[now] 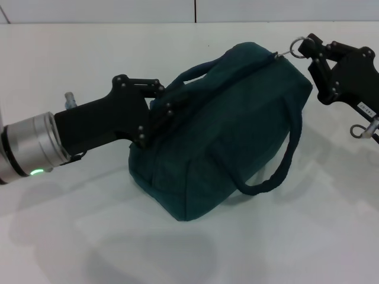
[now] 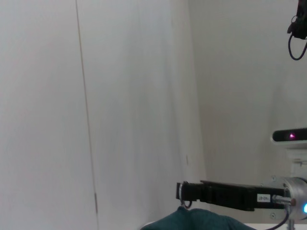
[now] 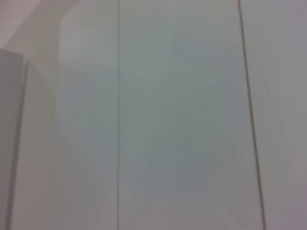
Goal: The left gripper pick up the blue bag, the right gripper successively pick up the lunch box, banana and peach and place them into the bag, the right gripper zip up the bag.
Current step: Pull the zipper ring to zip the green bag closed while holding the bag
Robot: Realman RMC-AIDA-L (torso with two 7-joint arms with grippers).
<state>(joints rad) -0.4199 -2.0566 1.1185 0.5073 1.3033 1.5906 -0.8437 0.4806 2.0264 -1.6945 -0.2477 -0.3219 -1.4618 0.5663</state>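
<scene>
Surface: white tabletop point(image 1: 71, 236), bounded at the far edge by a pale wall.
Blue bag: the blue bag point(image 1: 237, 130) is set on the tabletop near the middle, tilted, zipper seam along its top, one rolled handle point(image 1: 278, 165) drooping down the near side; its top edge point(image 2: 201, 221) is also seen in the left wrist view.
Left gripper: the left gripper point(image 1: 159, 112) is pressed together on the bag's left end, fabric being pinched beside the other handle.
Right gripper: the right gripper point(image 1: 309, 52) is held at the bag's far right corner, its fingers closed on the metal ring pull point(image 1: 298, 46); it is seen again at point(image 2: 184, 192).
Right wrist view: only blank wall panels are shown.
</scene>
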